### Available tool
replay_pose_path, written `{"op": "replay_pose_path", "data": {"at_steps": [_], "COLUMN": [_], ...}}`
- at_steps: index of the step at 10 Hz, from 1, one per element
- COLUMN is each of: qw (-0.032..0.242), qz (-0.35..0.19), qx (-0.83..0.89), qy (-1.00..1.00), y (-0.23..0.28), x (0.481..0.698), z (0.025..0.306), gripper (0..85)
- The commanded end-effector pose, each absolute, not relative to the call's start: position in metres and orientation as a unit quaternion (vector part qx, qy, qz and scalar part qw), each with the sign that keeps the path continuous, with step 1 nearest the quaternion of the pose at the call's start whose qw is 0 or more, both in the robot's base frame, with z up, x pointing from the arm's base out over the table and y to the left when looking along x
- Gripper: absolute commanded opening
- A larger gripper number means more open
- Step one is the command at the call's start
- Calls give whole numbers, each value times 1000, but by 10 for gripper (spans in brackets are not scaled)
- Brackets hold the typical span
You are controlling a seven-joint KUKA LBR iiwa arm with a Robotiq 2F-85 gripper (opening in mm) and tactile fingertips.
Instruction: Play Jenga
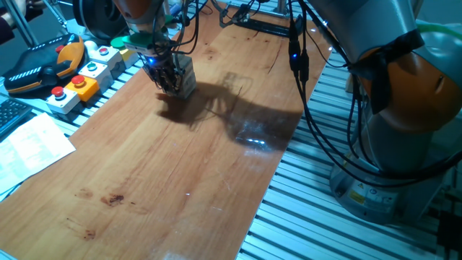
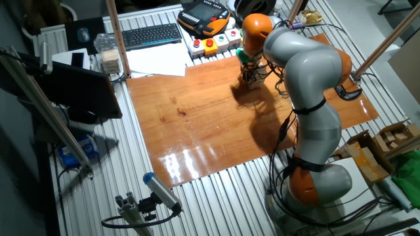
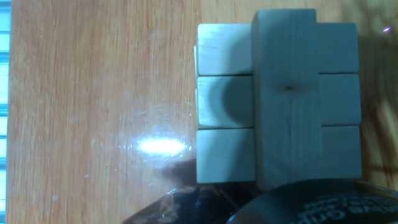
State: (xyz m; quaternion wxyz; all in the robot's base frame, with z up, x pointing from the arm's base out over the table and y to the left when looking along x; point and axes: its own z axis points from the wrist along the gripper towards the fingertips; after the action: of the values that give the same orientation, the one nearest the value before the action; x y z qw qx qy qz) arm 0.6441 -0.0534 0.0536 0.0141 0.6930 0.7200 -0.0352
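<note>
The Jenga tower (image 1: 187, 77) stands at the far left of the wooden board (image 1: 180, 180), small and pale. My gripper (image 1: 169, 79) hangs right over it, fingers down against its left side. In the other fixed view the tower (image 2: 256, 80) is mostly hidden behind the gripper (image 2: 251, 77). The hand view looks straight down on the tower (image 3: 224, 99): three blocks side by side, with one block (image 3: 287, 93) lying crosswise on top. A dark finger (image 3: 298, 208) shows at the bottom edge, next to that top block's end. The other finger is out of frame.
Grey boxes with coloured push-buttons (image 1: 79, 79) and an orange-black teach pendant (image 1: 43, 65) lie left of the board. Papers (image 1: 29, 144) and a keyboard (image 2: 151, 34) lie beyond. The arm's base (image 1: 404, 144) and cables (image 1: 310, 108) stand at the right edge.
</note>
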Motion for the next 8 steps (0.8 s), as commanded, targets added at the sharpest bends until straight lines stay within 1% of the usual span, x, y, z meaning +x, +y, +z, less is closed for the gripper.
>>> {"op": "replay_pose_path", "data": {"at_steps": [1,3,6,8], "qw": [14,15,15,13], "qz": [-35,-35,-35,-35], "qx": [694,695,695,695], "qy": [719,718,718,718], "y": [-53,-53,-53,-53], "x": [644,644,644,644], "z": [54,54,54,53], "gripper": [317,310,323,283]}}
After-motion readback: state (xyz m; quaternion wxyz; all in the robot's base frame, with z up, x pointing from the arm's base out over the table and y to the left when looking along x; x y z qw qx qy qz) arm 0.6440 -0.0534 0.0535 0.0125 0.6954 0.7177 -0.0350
